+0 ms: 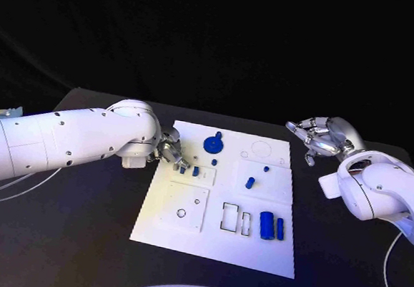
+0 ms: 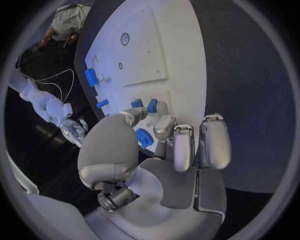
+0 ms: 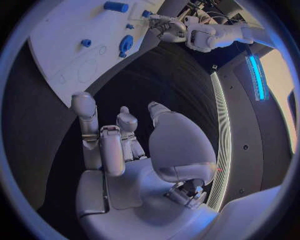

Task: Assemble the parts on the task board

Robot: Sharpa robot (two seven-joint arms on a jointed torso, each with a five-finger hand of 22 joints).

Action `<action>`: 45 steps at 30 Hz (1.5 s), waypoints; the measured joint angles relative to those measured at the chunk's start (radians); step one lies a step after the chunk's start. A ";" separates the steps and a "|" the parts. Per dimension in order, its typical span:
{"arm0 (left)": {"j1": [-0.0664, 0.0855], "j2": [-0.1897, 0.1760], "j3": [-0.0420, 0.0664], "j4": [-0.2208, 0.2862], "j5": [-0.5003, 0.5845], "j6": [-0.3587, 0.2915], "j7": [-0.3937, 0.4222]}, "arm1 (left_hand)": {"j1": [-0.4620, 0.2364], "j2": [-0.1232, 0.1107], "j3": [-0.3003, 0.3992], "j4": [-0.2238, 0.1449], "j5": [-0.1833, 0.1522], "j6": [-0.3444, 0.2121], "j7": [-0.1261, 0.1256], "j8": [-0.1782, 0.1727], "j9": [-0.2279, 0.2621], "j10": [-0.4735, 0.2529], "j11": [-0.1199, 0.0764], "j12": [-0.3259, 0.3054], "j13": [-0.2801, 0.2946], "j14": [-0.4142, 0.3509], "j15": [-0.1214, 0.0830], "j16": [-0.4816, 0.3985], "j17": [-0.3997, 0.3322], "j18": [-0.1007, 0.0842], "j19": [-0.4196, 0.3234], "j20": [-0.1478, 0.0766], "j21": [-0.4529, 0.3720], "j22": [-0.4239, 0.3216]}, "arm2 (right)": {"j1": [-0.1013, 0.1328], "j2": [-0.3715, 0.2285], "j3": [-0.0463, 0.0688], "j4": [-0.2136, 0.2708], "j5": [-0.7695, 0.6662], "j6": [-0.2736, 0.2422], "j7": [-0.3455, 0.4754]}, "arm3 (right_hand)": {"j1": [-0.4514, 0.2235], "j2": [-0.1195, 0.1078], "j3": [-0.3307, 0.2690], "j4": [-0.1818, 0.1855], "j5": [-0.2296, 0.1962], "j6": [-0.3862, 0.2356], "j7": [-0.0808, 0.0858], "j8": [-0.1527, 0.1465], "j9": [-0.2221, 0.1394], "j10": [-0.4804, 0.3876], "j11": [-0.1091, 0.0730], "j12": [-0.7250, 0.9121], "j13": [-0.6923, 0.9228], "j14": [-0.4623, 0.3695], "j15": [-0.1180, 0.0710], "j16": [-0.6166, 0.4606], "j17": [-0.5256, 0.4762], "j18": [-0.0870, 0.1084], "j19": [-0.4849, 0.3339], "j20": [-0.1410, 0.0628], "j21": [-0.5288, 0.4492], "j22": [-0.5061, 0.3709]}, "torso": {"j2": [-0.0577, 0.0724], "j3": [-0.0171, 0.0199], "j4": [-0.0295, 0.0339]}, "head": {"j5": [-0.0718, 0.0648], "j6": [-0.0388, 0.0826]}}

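The white task board [image 1: 185,227] lies in the middle of the black table. My left hand [image 1: 170,150] is at its left edge and holds nothing. Just beyond the fingertips stand two small blue parts [image 1: 189,170] [image 2: 144,104]. A round blue part [image 1: 213,144] [image 3: 125,44] lies at the far middle of the board. A short blue part [image 1: 250,182] sits right of centre, and two blue cylinders [image 1: 272,226] lie side by side at the near right. My right hand [image 1: 317,137] [image 3: 125,140] hovers off the board's far right corner, fingers apart and holding nothing.
Outlined recesses [image 1: 235,218] and a small hole [image 1: 180,213] mark the board's near half, and a faint ring [image 1: 262,149] its far right. White cables [image 1: 13,192] trail along the table on the left. Black table [image 1: 79,241] surrounds the board.
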 measured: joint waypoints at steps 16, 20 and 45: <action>0.001 -0.021 0.013 0.013 0.074 -0.148 0.068 | -0.090 0.030 -0.097 0.002 -0.120 -0.037 0.018 -0.010 -0.026 -0.066 0.012 -0.074 -0.105 0.000 0.000 -0.020 0.000 0.000 -0.021 -0.002 -0.038 -0.057 | 0.000 0.000 0.000 -0.001 0.000 0.000 0.000 | 0.000 0.000 -0.003 -0.003 0.000 0.000 0.000 0.000 0.000 0.000 0.000 0.000 0.000 0.000 0.000 0.000 0.000 0.000 0.000 0.000 0.000 0.000 | -0.001 0.0000 0.0012 | -0.005 0.008; 0.001 -0.021 0.014 0.014 0.106 -0.225 0.139 | 0.034 0.037 -0.090 -0.006 -0.109 -0.140 0.067 -0.056 -0.057 -0.252 0.057 -0.261 -0.347 0.001 0.041 -0.079 0.000 0.024 -0.100 0.020 -0.147 -0.231 | 0.000 0.000 0.000 -0.001 0.000 0.000 0.000 | 0.000 0.000 -0.005 0.000 0.000 0.000 0.000 0.000 0.000 0.000 0.000 0.000 0.000 0.000 0.000 0.000 0.000 0.000 0.000 0.000 0.000 0.000 | -0.001 0.0006 0.0012 | -0.008 0.011; -0.012 0.088 -0.023 -0.050 -0.194 -0.388 0.624 | 0.403 -0.056 0.100 -0.221 -0.115 -0.193 0.161 -0.301 -0.323 -0.507 0.168 -0.702 -0.779 -0.337 0.140 -0.391 -0.635 0.086 -0.389 0.116 -0.468 -0.649 | -0.002 0.001 0.000 -0.003 0.002 0.001 0.001 | 0.004 0.004 -0.006 0.000 0.000 0.000 0.000 0.000 -0.001 0.000 0.000 0.000 -0.002 0.000 0.000 0.000 0.001 0.000 0.000 0.000 0.000 0.000 | 0.000 0.0001 -0.0006 | -0.019 0.018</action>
